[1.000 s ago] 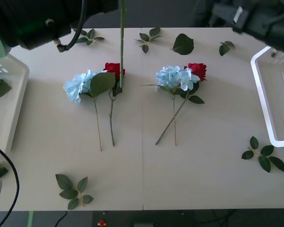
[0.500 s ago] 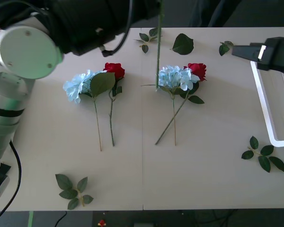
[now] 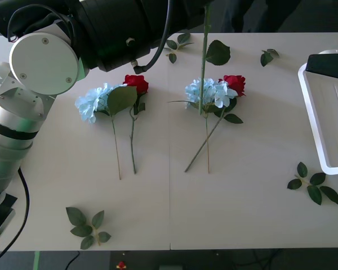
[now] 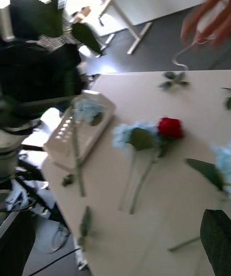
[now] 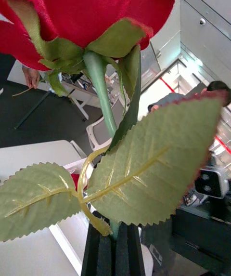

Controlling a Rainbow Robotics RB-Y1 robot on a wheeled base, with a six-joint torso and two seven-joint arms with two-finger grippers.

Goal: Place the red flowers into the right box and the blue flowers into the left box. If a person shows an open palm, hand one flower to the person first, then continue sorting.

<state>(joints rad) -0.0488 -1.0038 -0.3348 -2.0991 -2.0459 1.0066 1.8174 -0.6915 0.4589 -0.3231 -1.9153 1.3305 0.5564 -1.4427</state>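
Left gripper [image 5: 109, 249] | fingers clamped on red rose [image 5: 91, 1] | raised above table [image 3: 253, 197]

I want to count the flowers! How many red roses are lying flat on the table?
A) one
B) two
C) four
B: two red roses lie on the table, one beside the left blue flower and one beside the right blue flower; a third rose is held up by the left gripper.
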